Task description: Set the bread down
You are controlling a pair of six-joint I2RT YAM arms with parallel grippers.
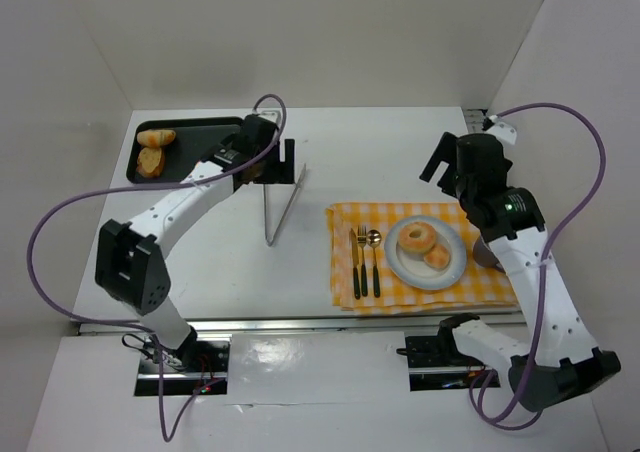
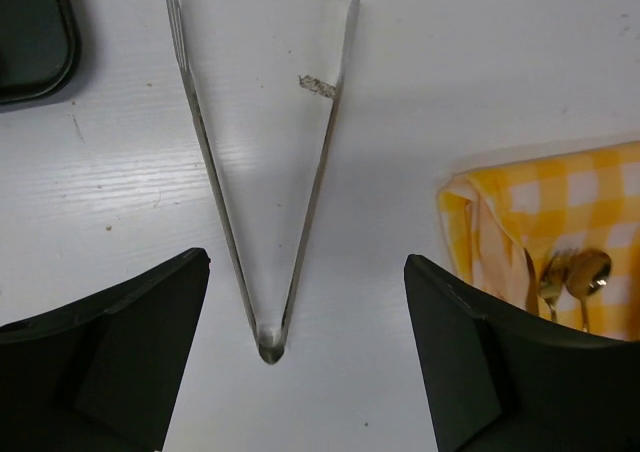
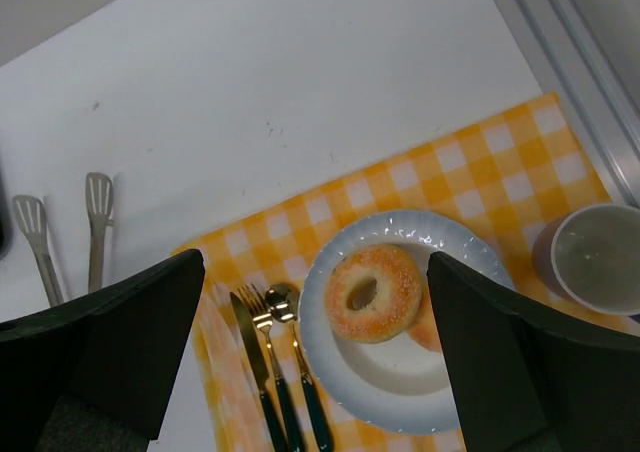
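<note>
- Hovering above the white bench (image 1: 200, 257), the left pincer (image 1: 288, 158) (image 2: 306, 262) stands wide with nothing between its fingers (image 2: 150, 342).
- Metal tongs (image 1: 282, 204) (image 2: 318, 172) lie flat on the bench below it, ungripped. They are spread in a V with the hinge end nearest the arms' bases. In the left wrist view the hinge end shows in the gap between the two fingers.
- A black tray (image 1: 195, 142) (image 2: 30, 32) sits at the far left of the bench, just beside the left pincer in the top view.
- Two pieces of bread rest in the tray's left end: the far bread piece (image 1: 156, 136) and the near bread piece (image 1: 150, 162), close together.
- The right pincer (image 1: 450, 144) (image 3: 315, 260) hangs over the far edge of a yellow checked cloth (image 1: 500, 284) (image 2: 590, 192) (image 3: 470, 162). It is also spread wide and holds nothing.
- On the cloth stands a white plate (image 1: 410, 270) (image 3: 390, 372).
- The plate carries a ring-shaped bread (image 1: 408, 244) (image 3: 395, 292) and, touching it on the side towards the right arm, a smaller bread piece (image 1: 438, 259) (image 3: 425, 327).
- Left of the plate, on the cloth, a knife (image 1: 356, 267) (image 3: 255, 357), a fork (image 1: 363, 262) (image 3: 272, 372) and a spoon (image 1: 374, 262) (image 3: 283, 300) lie side by side.
- A pale cup (image 3: 600, 257) stands on the cloth just right of the plate. It is mostly hidden under the right arm in the top view.
</note>
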